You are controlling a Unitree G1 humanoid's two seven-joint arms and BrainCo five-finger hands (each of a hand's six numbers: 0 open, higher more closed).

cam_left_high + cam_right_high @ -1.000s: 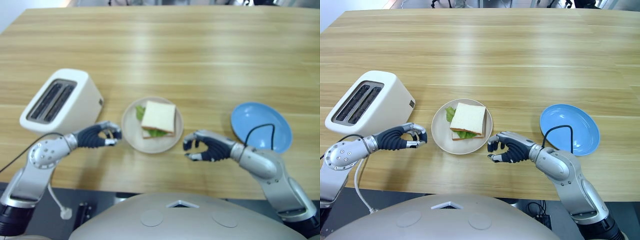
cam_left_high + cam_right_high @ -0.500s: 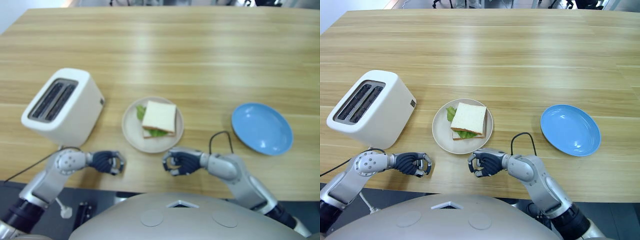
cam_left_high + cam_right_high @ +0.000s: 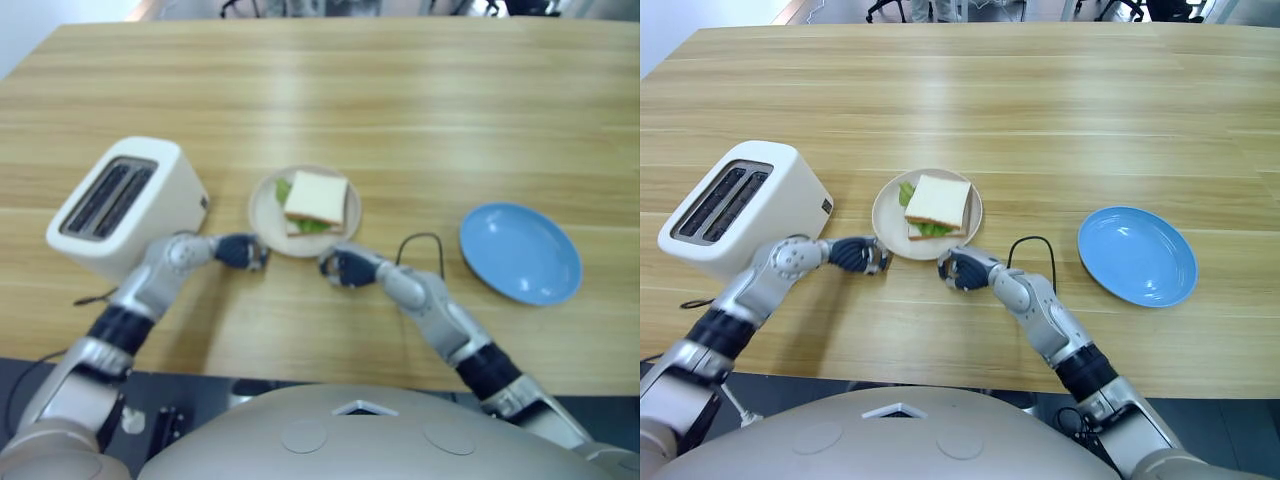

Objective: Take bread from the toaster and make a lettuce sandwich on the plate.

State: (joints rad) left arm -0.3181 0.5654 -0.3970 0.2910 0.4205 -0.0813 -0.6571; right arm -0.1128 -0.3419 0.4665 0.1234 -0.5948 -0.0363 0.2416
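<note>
- Toaster (image 3: 745, 210): white, at the table's left. Its two slots look dark, with no slice standing above them, so the bread-taking step appears done.
- Left hand (image 3: 858, 255): between toaster and plate, just beside the plate's near-left rim. The fingers are curled into a loose fist with nothing in them. They are against the rim.
- Plate (image 3: 888, 222): beige, round, mid-table. It carries the sandwich (image 3: 939, 200), a white slice on top with lettuce (image 3: 906, 193) showing at the edges. The assembly looks complete, with the hands now pushing the plate forward.
- Right hand (image 3: 962, 268): just beside the plate's near-right rim, fingers likewise curled and holding nothing.
- Black cable (image 3: 1032, 243): loops above the right forearm.
- Blue plate (image 3: 1137, 256): well apart, at right.
- Wooden table (image 3: 1040, 120): bears everything.
</note>
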